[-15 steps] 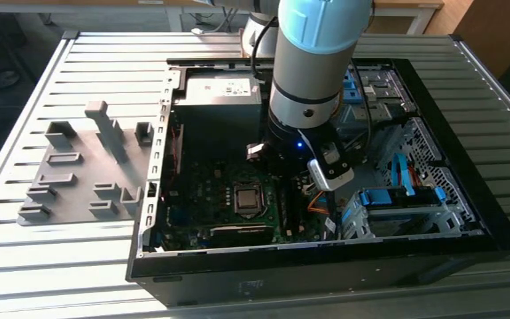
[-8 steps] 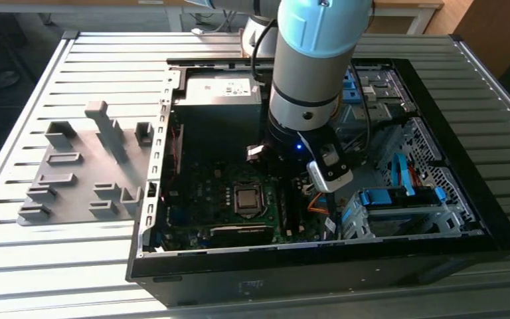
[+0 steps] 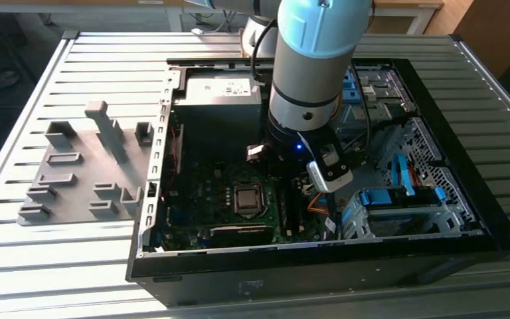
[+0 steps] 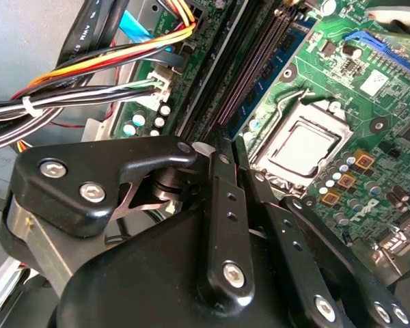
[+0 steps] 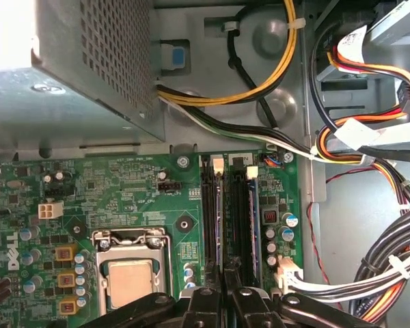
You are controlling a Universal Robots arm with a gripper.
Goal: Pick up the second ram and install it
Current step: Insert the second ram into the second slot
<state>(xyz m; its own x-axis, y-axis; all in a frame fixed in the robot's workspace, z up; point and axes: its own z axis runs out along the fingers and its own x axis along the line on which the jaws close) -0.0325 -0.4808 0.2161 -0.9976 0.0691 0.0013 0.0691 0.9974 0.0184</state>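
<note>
Black metal gripper (image 5: 229, 290): fingers drawn narrow, tips at the green motherboard's (image 5: 123, 191) black memory slots (image 5: 236, 205). Slim blue RAM stick (image 5: 254, 212): stands upright in a slot, at 3 o'clock of the silver processor socket (image 5: 130, 277).

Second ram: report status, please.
Gripper low over memory slots. Second ram: blue edge in slot under gripper, seating unclear. Cables beside, not blocking.

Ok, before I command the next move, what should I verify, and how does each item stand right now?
1. Gripper lined up over the memory slots: ok, it sits over their middle beside the CPU socket.
2. Second ram held: cannot tell.
3. Second ram seated: cannot tell.
4. Cable bundle off the slots: ok, it lies beside the board.
5. Arm clear of the case wall: ok.
</note>
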